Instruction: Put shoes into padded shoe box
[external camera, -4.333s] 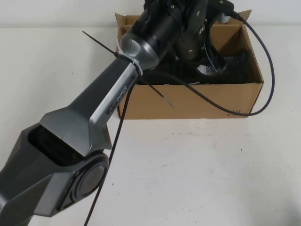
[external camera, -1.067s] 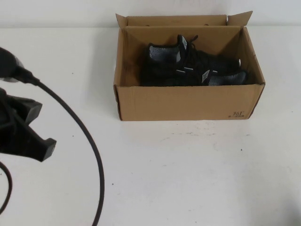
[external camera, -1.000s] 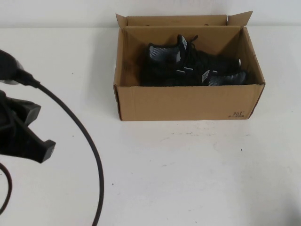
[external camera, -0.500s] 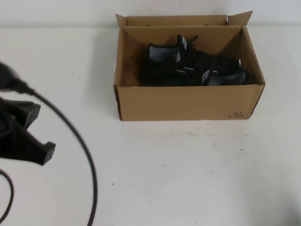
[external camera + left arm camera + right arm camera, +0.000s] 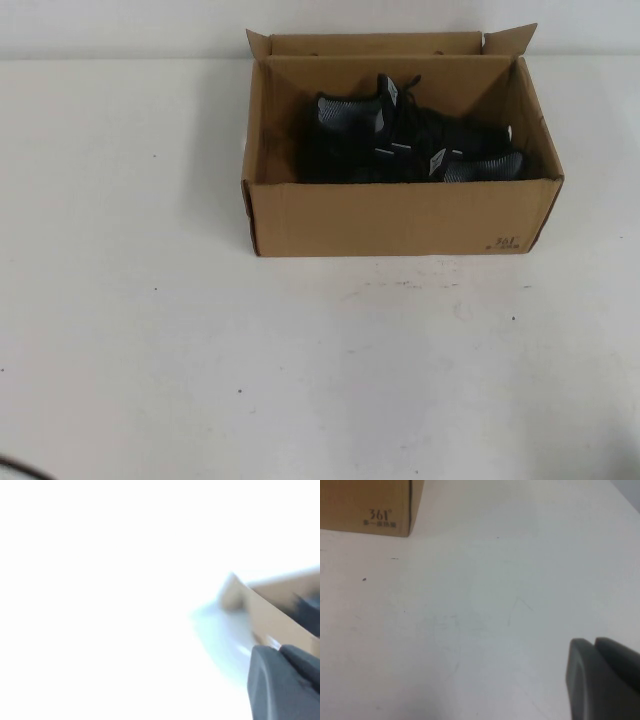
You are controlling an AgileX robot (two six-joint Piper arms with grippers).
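My left gripper shows only as a grey edge in its wrist view, beside a corner of the cardboard shoe box; it is shut. My right gripper (also shut) hangs over bare white table near the box's logo corner. Both black sneakers lie inside the box.

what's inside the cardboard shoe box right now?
Inside the cardboard shoe box: both black shoes, side by side. The box's near wall hides their lower parts and the floor. Left pincer and right pincer appear only in their wrist views, away from the box.
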